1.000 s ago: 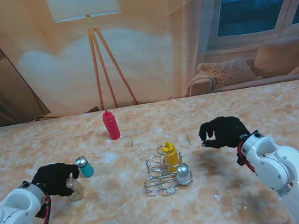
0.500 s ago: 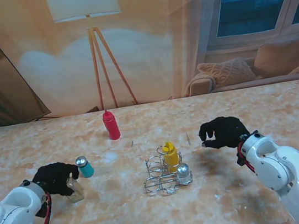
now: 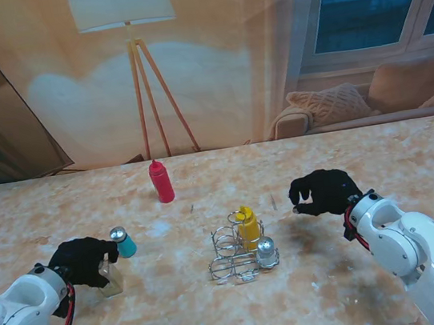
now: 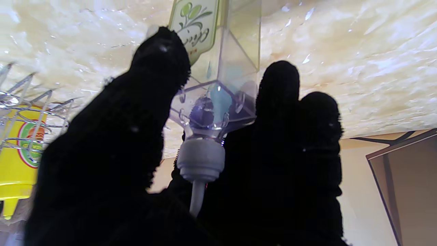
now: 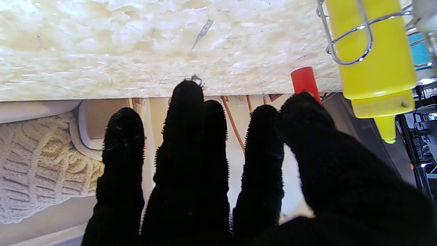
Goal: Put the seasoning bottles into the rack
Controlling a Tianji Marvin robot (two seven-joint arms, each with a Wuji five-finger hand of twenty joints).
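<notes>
1. The left hand (image 3: pixel 83 258), at the lower left of the stand's frame, was clamped on a clear square bottle (image 3: pixel 109 276) standing on the worktop (image 3: pixel 298 167); in the left wrist view its black fingers (image 4: pixel 157 78) wrapped both sides of the clear bottle (image 4: pixel 222 68), whose grey spout pointed toward the palm.
2. A teal bottle (image 3: pixel 121 242) with a silver cap stood just beside that hand, on its farther side, close enough to crowd the grasp.
3. The wire rack (image 3: pixel 238 255) sat at the middle of the frame, well apart from the left hand, with open marble between them.
4. A yellow bottle (image 3: pixel 247 224) and a silver-topped shaker (image 3: pixel 266 251) already filled two of its rings; the rings on the left looked free.
5. A red bottle (image 3: pixel 161 181) stood alone farther from me, toward the upper middle.
6. The right hand (image 3: pixel 324 192) hovered to the right of the rack, holding nothing, its fingers (image 5: pixel 191 136) loosely curled and apart.
</notes>
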